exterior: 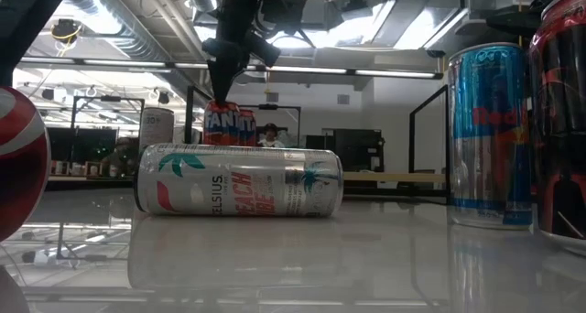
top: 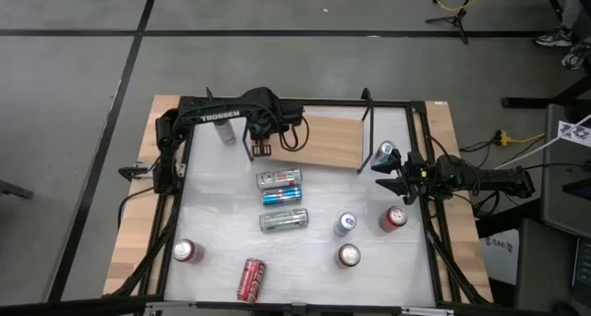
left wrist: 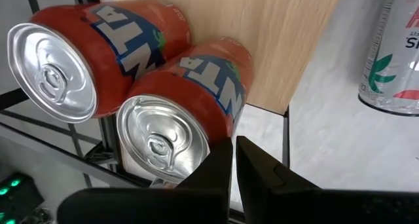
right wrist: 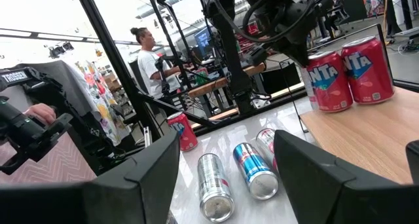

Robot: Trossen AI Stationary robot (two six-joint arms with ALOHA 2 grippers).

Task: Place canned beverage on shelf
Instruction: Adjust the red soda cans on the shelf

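Left fingers nearly closed — empty, beside Fanta cans on shelf, right fingers spread, idle.

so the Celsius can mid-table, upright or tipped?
Tipped. The Celsius can lies on its side on the table; the low view shows its label running sideways.
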